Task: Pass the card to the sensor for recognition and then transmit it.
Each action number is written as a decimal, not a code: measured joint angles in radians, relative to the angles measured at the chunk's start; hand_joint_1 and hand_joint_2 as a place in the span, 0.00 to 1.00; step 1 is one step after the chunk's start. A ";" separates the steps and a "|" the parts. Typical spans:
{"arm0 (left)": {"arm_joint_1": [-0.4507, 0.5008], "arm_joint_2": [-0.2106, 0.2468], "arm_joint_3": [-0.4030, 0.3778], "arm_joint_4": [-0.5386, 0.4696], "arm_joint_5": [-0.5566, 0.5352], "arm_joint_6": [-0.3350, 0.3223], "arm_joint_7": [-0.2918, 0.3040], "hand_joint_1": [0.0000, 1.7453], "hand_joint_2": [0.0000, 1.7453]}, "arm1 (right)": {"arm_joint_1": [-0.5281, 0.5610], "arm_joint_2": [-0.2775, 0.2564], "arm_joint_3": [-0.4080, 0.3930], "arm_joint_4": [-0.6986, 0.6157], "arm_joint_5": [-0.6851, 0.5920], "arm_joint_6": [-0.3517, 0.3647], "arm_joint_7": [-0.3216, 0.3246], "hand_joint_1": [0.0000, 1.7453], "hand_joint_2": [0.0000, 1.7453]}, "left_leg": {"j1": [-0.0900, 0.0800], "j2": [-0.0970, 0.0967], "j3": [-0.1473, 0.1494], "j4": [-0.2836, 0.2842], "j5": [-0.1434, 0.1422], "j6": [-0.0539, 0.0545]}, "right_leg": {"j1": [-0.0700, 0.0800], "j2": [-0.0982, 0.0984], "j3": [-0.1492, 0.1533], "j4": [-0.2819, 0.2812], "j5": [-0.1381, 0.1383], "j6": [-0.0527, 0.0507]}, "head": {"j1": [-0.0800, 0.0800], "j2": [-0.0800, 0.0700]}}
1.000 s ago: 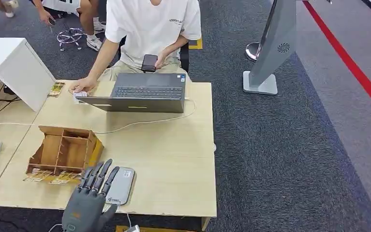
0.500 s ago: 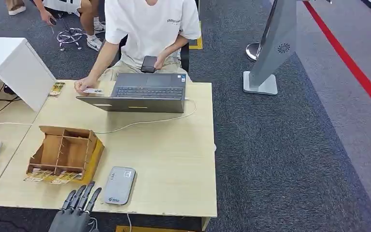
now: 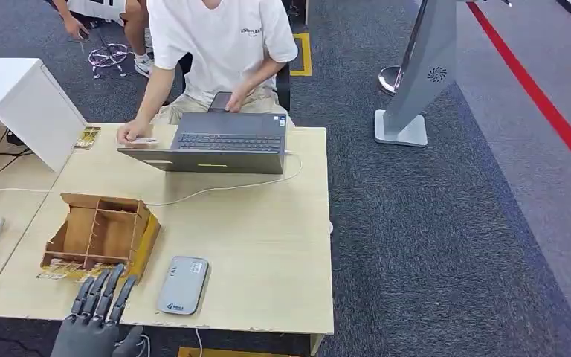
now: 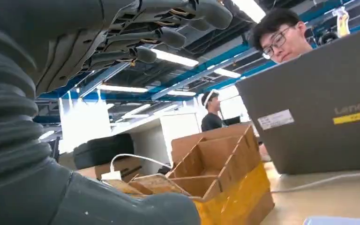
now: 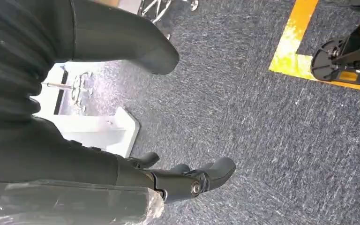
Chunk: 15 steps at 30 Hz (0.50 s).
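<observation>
left hand (image 3: pixel 93 321) drawn back off sensor (image 3: pixel 182 285), fingers apart

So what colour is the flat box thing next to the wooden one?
Grey; the sensor shows best in the head view.

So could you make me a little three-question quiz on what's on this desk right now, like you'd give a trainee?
1. True or false: the robot's left hand is holding a card.
2. What lies nearest the grey sensor pad? A) laptop B) wooden organizer C) white box
3. Fill in: the person's hand rests beside the ____.

Key: 1 false, its fingers are apart and empty; 2 B; 3 laptop.
</observation>
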 joint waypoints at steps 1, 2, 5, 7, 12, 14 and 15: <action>0.001 -0.007 0.014 0.006 0.004 0.000 -0.020 0.00 1.00 | 0.000 0.000 0.000 0.000 0.003 0.001 -0.001 0.00 1.00 | 0.000 0.000 0.000 0.000 0.000 0.000 | 0.000 0.000 0.000 0.000 0.000 0.000 | 0.000 0.000; 0.001 -0.011 0.023 0.012 0.006 0.001 -0.039 0.00 1.00 | 0.000 0.000 0.000 0.000 0.005 0.002 -0.002 0.00 1.00 | 0.000 0.000 0.000 0.000 0.000 0.000 | 0.000 0.000 0.000 0.000 0.000 0.000 | 0.000 0.000; 0.003 -0.029 0.060 0.032 0.018 0.002 -0.099 0.00 1.00 | 0.000 0.000 0.001 0.000 0.014 0.005 -0.003 0.00 1.00 | 0.000 0.000 0.000 0.000 0.000 0.000 | 0.000 0.000 0.000 0.000 0.000 0.000 | 0.000 0.000; 0.005 -0.040 0.090 0.042 0.023 0.002 -0.132 0.00 1.00 | 0.000 0.000 0.001 0.000 0.015 0.007 -0.003 0.00 1.00 | 0.000 0.000 0.000 0.000 0.000 0.000 | 0.000 0.000 0.000 0.000 0.000 0.000 | 0.000 0.000; 0.005 -0.060 0.132 0.060 0.027 0.002 -0.144 0.00 1.00 | 0.000 0.000 0.002 0.000 0.015 0.007 -0.003 0.00 1.00 | 0.000 0.000 0.000 0.000 0.000 0.000 | 0.000 0.000 0.000 0.000 0.000 0.000 | 0.000 0.000; 0.005 -0.065 0.137 0.065 0.028 0.002 -0.145 0.00 1.00 | 0.000 0.000 0.002 0.000 0.015 0.007 -0.003 0.00 1.00 | 0.000 0.000 0.000 0.000 0.000 0.000 | 0.000 0.000 0.000 0.000 0.000 0.000 | 0.000 0.000; 0.006 -0.068 0.140 0.067 0.028 0.002 -0.145 0.00 1.00 | 0.000 -0.001 0.002 0.000 0.015 0.007 -0.003 0.00 1.00 | 0.000 0.000 0.000 0.000 0.000 0.000 | 0.000 0.000 0.000 0.000 0.000 0.000 | 0.000 0.000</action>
